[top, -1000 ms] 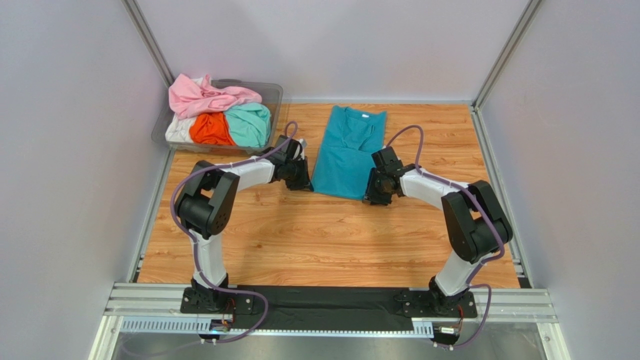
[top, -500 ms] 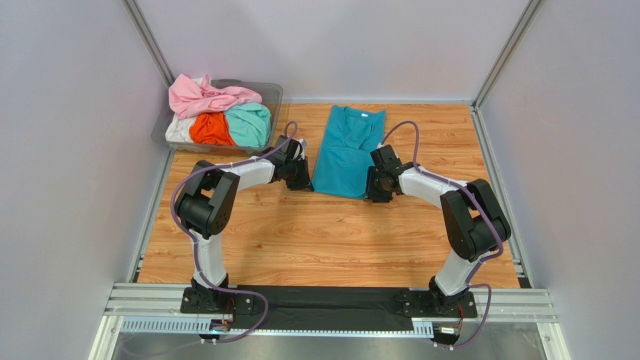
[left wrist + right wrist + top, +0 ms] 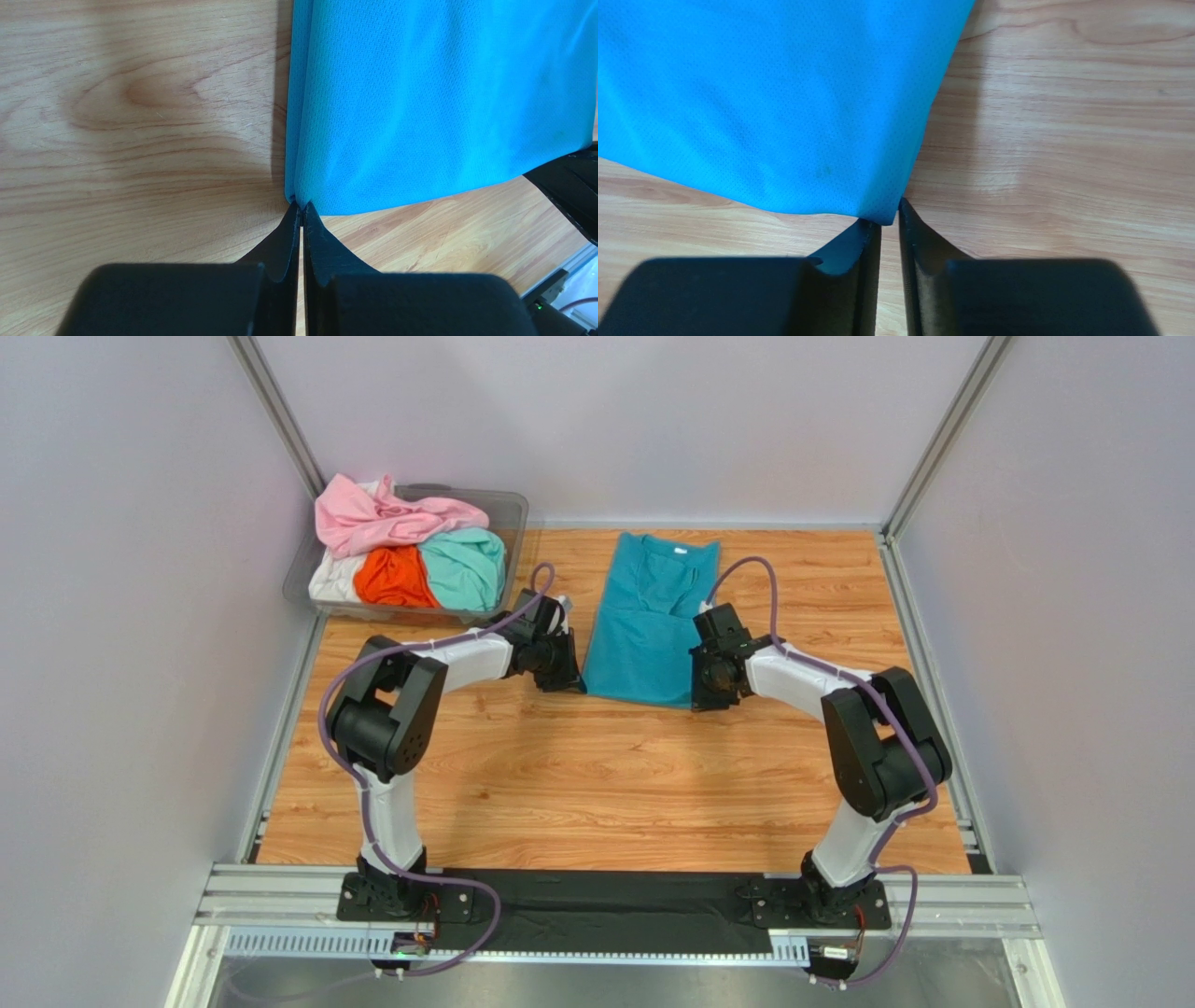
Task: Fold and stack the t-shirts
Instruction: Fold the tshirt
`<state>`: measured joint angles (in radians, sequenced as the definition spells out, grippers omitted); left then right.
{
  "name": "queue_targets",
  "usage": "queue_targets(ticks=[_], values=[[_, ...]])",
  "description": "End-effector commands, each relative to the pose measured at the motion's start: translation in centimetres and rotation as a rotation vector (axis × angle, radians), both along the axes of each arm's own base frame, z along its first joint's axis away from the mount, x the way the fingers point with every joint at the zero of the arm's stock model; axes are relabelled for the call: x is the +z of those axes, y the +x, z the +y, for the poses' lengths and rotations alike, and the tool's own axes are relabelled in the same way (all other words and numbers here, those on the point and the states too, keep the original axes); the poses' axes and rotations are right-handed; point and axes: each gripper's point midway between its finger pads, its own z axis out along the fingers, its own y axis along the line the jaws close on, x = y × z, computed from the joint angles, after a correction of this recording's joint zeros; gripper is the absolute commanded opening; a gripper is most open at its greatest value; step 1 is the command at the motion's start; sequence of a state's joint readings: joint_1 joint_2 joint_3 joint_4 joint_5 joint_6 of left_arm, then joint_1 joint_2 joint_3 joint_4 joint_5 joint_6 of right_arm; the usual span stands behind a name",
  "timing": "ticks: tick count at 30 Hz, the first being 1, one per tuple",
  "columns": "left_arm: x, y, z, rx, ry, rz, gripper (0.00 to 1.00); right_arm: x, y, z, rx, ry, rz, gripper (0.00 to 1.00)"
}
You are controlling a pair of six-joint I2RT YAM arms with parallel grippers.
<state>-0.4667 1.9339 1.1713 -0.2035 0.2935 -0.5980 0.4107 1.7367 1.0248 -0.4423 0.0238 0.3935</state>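
**Teal shirt lies folded lengthwise; both near corners are addressed**

The teal t-shirt [image 3: 648,616] lies flat on the wooden bench [image 3: 631,784] between the two arms, folded into a long narrow strip with its collar at the far end and its hem toward the arm bases; the remaining shirts, pink [image 3: 386,515], orange [image 3: 393,577], mint green [image 3: 466,567] and white [image 3: 330,577], sit heaped in the clear plastic tub [image 3: 512,511] at the far left corner.

The left fingers [image 3: 281,241] are clenched tight on the very tip of the strip's near-left corner, where the layered edges meet; the right fingers [image 3: 861,245] stand narrowly apart, a thin slit between them, with the near-right corner at their mouth and apparently not yet gripped.

The cloth looks like a light, fine-meshed knit; it should be soft and limp, with no stiffness to hold a shape, and likely a little slick against the smooth wood. Several layers lie on each other here, so a shallow pinch risks catching only the top one; the corners are the right hold, taken deep enough to trap every layer. Both corners should be lifted evenly, or the strip will sag in the middle and skew; a low, slow carry toward the collar seems the safest way to halve it.
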Motion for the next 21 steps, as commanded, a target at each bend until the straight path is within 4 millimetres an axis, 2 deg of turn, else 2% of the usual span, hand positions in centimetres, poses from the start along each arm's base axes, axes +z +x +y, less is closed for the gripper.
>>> queue_targets(ticks=[1, 3, 5, 7, 8, 9, 10, 11, 12, 13, 16, 21], values=[[-0.2, -0.8, 0.8, 0.019, 0.026, 0.010, 0.00, 0.7, 0.7, 1.2, 0.092, 0.050, -0.045, 0.10], [0.3, -1.2, 1.0, 0.024, 0.016, 0.003, 0.00, 1.2, -0.2, 2.0, 0.131, 0.104, -0.038, 0.00], [1.3, -1.5, 1.0, 0.029, -0.005, -0.019, 0.00, 1.2, -1.6, 2.5, 0.164, 0.135, -0.021, 0.00], [1.1, -2.6, 1.5, 0.041, -0.010, -0.010, 0.00, 2.3, -2.6, 3.1, 0.195, 0.161, -0.038, 0.00], [2.3, -2.7, 1.6, 0.045, -0.026, -0.042, 0.00, 1.9, -3.7, 3.0, 0.210, 0.155, -0.025, 0.00], [1.8, -3.7, 2.0, 0.051, -0.022, -0.021, 0.00, 2.0, -4.4, 3.0, 0.215, 0.160, -0.018, 0.00], [1.9, -4.3, 2.3, 0.052, -0.023, -0.016, 0.00, 3.0, -4.9, 3.0, 0.216, 0.174, -0.037, 0.00], [3.0, -4.7, 2.5, 0.053, -0.036, -0.034, 0.00, 3.2, -5.7, 3.3, 0.229, 0.189, -0.029, 0.00], [2.4, -6.0, 3.1, 0.063, -0.029, -0.007, 0.00, 3.0, -7.4, 3.4, 0.248, 0.208, 0.005, 0.00], [2.5, -6.7, 3.4, 0.066, -0.027, -0.007, 0.00, 4.1, -8.1, 3.7, 0.263, 0.231, -0.016, 0.00], [3.6, -9.2, 4.8, 0.092, -0.034, -0.022, 0.00, 4.7, -11.7, 4.3, 0.310, 0.266, 0.026, 0.00], [6.8, -13.6, 6.3, 0.088, -0.015, -0.115, 0.00, 8.1, -17.5, 6.1, 0.387, 0.404, 0.079, 0.00]])
